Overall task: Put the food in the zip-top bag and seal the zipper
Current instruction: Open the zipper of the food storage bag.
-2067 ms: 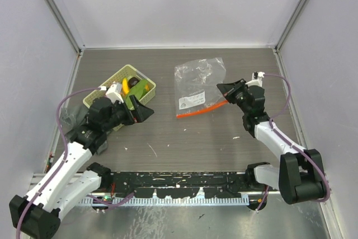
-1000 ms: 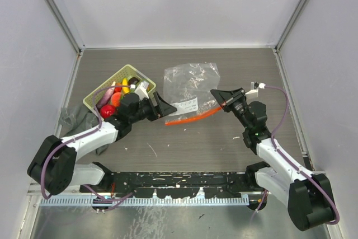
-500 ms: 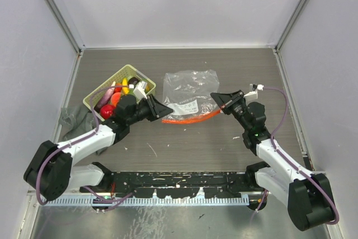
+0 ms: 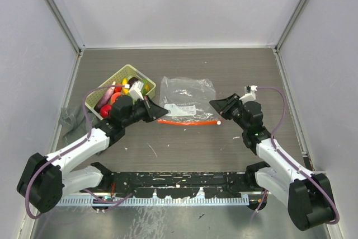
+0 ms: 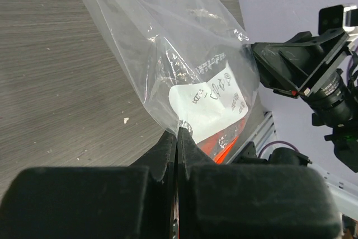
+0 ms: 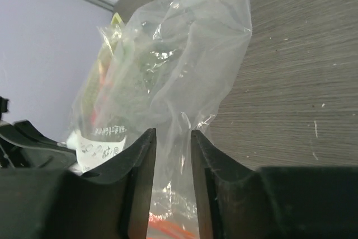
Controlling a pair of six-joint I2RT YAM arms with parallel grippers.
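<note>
None of the food (image 4: 113, 97) is bagged; it all sits in the basket (image 4: 146, 84), left of centre. The left gripper (image 5: 178, 134) is clamped on the bag (image 4: 187, 89) mid-frame, and the right gripper (image 6: 173, 136) has its jaws apart around loose film. Filling the bag and sealing the zipper (image 4: 187, 121) both remain.

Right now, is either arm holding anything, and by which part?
The left fingers are shut on the bag, pinching its clear edge beside the zipper. The right fingers stand apart, gripping nothing.

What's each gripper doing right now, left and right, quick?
Left gripper: closed, pinching the edge of the zip-top bag.
Right gripper: open, jaws apart, the bag showing in the gap, not clamped.
</note>
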